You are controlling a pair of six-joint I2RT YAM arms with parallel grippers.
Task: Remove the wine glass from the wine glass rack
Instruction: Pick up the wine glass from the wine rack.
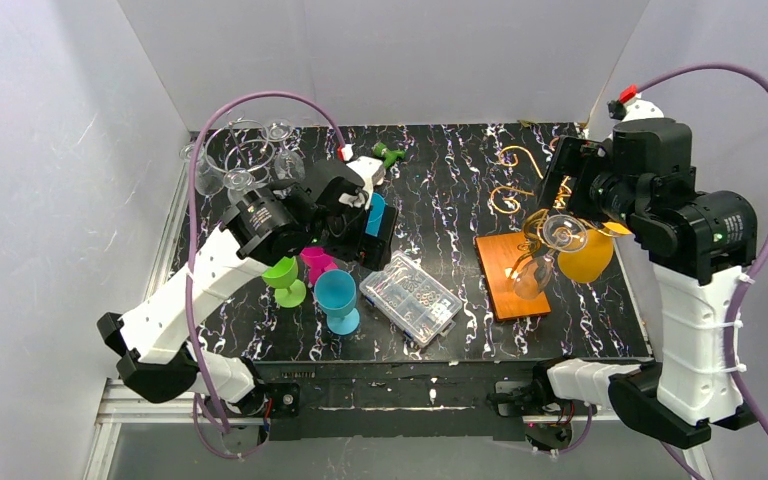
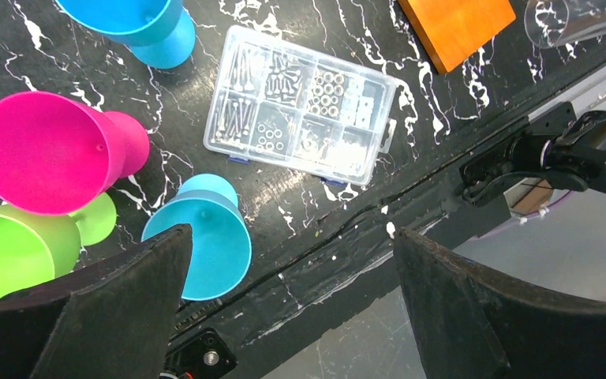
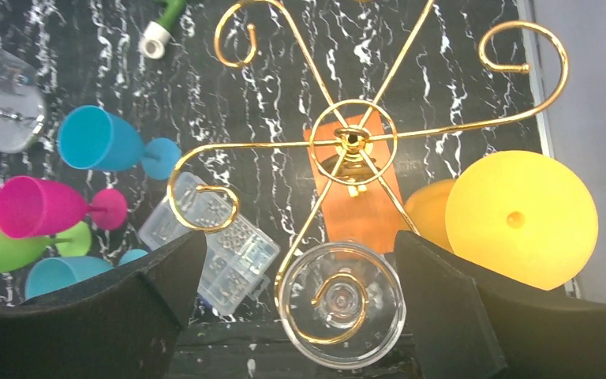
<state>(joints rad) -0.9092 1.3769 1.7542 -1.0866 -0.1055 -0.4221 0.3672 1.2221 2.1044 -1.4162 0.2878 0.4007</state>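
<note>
The golden curled-wire wine glass rack (image 3: 353,139) stands on an orange-brown wooden base (image 1: 511,274) at the right of the table. A clear wine glass (image 3: 342,304) hangs upside down in one golden curl; it also shows in the top view (image 1: 563,234). A yellow wine glass (image 3: 521,219) hangs beside it. My right gripper (image 3: 300,304) is open above the rack, its fingers either side of the clear glass without touching it. My left gripper (image 2: 292,304) is open and empty, held over the table near the coloured cups.
A clear plastic compartment box (image 1: 411,297) lies mid-table. Blue (image 1: 337,297), green (image 1: 284,277) and pink (image 1: 315,262) plastic glasses stand at the left. Several clear glasses (image 1: 245,155) hang from a rack at the back left. A green object (image 1: 389,153) lies at the back.
</note>
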